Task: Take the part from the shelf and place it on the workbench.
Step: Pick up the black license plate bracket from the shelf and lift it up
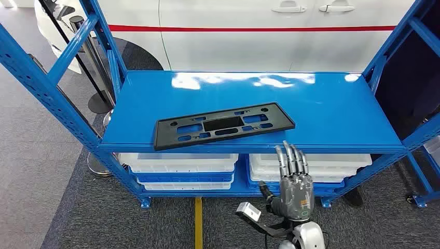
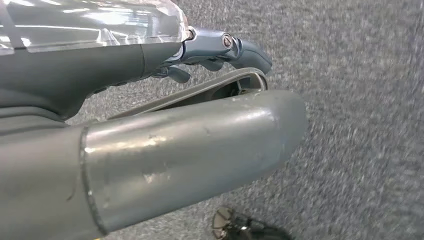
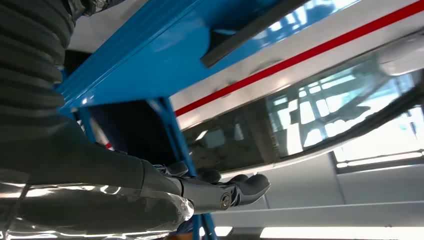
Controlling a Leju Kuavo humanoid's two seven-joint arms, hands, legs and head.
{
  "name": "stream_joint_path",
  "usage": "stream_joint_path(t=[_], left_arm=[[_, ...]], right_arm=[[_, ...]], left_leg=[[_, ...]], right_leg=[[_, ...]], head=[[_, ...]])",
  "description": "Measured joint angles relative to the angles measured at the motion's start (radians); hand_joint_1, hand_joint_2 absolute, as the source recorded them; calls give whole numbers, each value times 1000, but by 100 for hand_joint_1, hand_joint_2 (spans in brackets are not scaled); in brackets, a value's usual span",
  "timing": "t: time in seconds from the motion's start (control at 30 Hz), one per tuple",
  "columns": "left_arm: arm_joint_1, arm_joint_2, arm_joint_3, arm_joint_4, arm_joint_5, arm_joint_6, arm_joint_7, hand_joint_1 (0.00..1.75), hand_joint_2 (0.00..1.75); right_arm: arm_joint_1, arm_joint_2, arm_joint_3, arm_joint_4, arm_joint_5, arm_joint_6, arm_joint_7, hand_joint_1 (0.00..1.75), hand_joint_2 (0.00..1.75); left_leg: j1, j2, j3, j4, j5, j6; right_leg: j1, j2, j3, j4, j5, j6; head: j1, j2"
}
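Observation:
The part [image 1: 224, 125] is a flat black plastic plate with several cut-outs, lying at a slight angle near the front edge of the blue shelf [image 1: 332, 109]. My right hand [image 1: 294, 181] is raised just below and in front of that edge, right of the part, fingers straight and holding nothing. In the right wrist view the right hand [image 3: 150, 190] sits under the shelf [image 3: 150, 65], with the part's dark edge [image 3: 250, 30] above it. My left hand [image 2: 150, 150] hangs over grey carpet with a thin dark part between its thumb and fingers.
Blue uprights [image 1: 46, 88] frame the shelf on both sides. White bins [image 1: 179, 166] in blue trays fill the lower level. A white car with a red stripe [image 1: 259, 31] stands behind. A yellow line [image 1: 198, 223] runs along the carpet.

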State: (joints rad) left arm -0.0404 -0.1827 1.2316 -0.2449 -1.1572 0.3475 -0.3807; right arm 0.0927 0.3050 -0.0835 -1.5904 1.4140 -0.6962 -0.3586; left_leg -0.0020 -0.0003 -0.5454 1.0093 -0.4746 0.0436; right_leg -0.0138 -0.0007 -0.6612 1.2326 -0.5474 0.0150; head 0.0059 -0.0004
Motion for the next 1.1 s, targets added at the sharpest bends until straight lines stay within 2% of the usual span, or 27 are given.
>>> stream_joint_path(t=[0.13, 0.2, 0.27, 0.33, 0.4, 0.43, 0.47, 0.5, 0.53, 0.6, 0.63, 0.67, 0.77, 0.8, 0.87, 0.93, 0.97, 1.0, 1.03, 1.07, 1.1], left_arm=[[-3, 1, -7, 1, -6, -8, 0, 0, 0], [-4, 4, -9, 2, -8, -15, 1, 0, 0], [-5, 10, -11, 2, -11, -35, 6, 0, 0], [-5, 15, -14, 2, -15, -65, 15, 0, 0], [-5, 18, -16, 3, -18, -85, 19, 0, 0], [-4, 19, -17, 4, -19, -91, 19, 0, 0], [-4, 21, -18, 4, -20, -94, 18, 0, 0], [-4, 23, -20, 4, -20, -98, 17, 0, 0], [-3, 26, -21, 4, -21, -101, 16, 0, 0], [-4, 30, -24, 5, -24, -106, 13, 0, 0], [-6, 31, -25, 5, -26, -109, 13, 0, 0], [-7, 31, -25, 5, -27, -111, 13, 0, 0], [-7, 32, -26, 6, -29, -115, 15, 0, 0], [-7, 32, -26, 6, -29, -115, 15, 0, 0], [-7, 33, -27, 6, -30, -116, 16, 0, 0], [-7, 34, -27, 6, -30, -116, 17, 0, 0], [-7, 35, -27, 6, -30, -116, 18, 0, 0], [-7, 35, -27, 6, -31, -116, 18, 0, 0], [-7, 35, -27, 6, -31, -116, 18, 0, 0], [-7, 35, -28, 6, -32, -116, 18, 0, 0], [-7, 34, -28, 6, -33, -115, 18, 0, 0]], right_arm=[[-11, 11, -53, 2, 17, 0, 1, 0, 175], [-14, 18, -75, 3, 31, -2, 12, 0, 175], [-15, 24, -87, 4, 54, -2, 32, 0, 175], [-17, 30, -91, 6, 74, -2, 51, 0, 175], [-19, 33, -93, 12, 81, -2, 63, 0, 175], [-20, 33, -94, 15, 81, -2, 65, 0, 175], [-20, 33, -94, 18, 79, -2, 66, 0, 175], [-20, 33, -94, 21, 73, -2, 64, 0, 175], [-20, 34, -95, 24, 65, -2, 61, 0, 175], [-20, 36, -92, 29, 42, -2, 51, 0, 175], [-20, 36, -88, 32, 30, -2, 46, 0, 175], [-20, 36, -82, 34, 20, -2, 43, 0, 175], [-20, 36, -64, 41, 2, -2, 36, 0, 175], [-20, 36, -59, 43, -2, -3, 35, 0, 175], [-19, 35, -51, 46, -10, -3, 34, 0, 175], [-15, 35, -40, 49, -20, -2, 32, 0, 175], [-13, 35, -33, 50, -26, -2, 32, 0, 175], [-10, 35, -25, 52, -31, -2, 31, 0, 175], [-8, 35, -17, 53, -35, -2, 31, 0, 175], [-7, 35, -8, 54, -39, -2, 31, 0, 175], [-7, 35, 2, 54, -41, -2, 30, 0, 175]], left_leg=[[-6, -1, -3, 8, -4, -5], [-7, -1, -7, 9, -5, -13], [-6, 0, -9, 14, -11, -23], [-4, -1, -35, 76, -53, -35], [6, -1, -93, 201, -116, -47], [11, -1, -120, 257, -134, -52], [15, -1, -134, 285, -136, -56], [20, -1, -130, 275, -118, -60], [23, -1, -106, 226, -84, -63], [26, -1, -39, 85, -23, -67], [25, -2, -17, 38, -11, -63], [23, -4, -7, 16, -10, -58], [19, -5, -5, 8, -7, -33], [20, -5, -3, 4, -4, -24], [20, -4, -2, 1, -1, -10], [15, -4, -2, 1, -2, -2], [11, -4, -1, 2, -4, 0], [8, -5, 0, 3, -5, 2], [5, -6, 3, 3, -8, 2], [2, -7, 7, 4, -11, 2], [-1, -7, 9, 5, -14, 1]], right_leg=[[11, -1, 84, -177, 63, -17], [15, -2, 88, -196, 66, -20], [9, -2, 91, -205, 72, -28], [0, -5, 94, -215, 77, -35], [-1, -8, 94, -216, 78, -38], [-1, -9, 93, -215, 78, -38], [-2, -9, 93, -214, 77, -37], [-4, -10, 93, -213, 76, -35], [-7, -9, 94, -211, 74, -32], [-11, -9, 96, -204, 68, -20], [-11, -8, 96, -202, 66, -13], [-9, -8, 96, -201, 66, -5], [-11, -6, 98, -205, 67, 15], [-12, -5, 93, -191, 56, 19], [-12, -4, 53, -106, 5, 21], [-10, -3, -15, 26, -50, 20], [-9, -3, -37, 65, -55, 18], [-8, -3, -43, 69, -42, 15], [-6, -3, -27, 30, -10, 10], [-2, -3, 1, -34, 30, 1], [2, -3, 31, -98, 58, -9]], head=[[0, 0], [0, 0], [0, 0], [-1, 0], [-1, 0], [-1, 0], [-1, 0], [-1, 0], [-1, 0], [-1, 0], [-1, 0], [-1, 0], [-1, 0], [-1, 0], [0, 0], [-1, 0], [-1, 0], [-1, 0], [-1, 0], [-1, 0], [-1, 0]])
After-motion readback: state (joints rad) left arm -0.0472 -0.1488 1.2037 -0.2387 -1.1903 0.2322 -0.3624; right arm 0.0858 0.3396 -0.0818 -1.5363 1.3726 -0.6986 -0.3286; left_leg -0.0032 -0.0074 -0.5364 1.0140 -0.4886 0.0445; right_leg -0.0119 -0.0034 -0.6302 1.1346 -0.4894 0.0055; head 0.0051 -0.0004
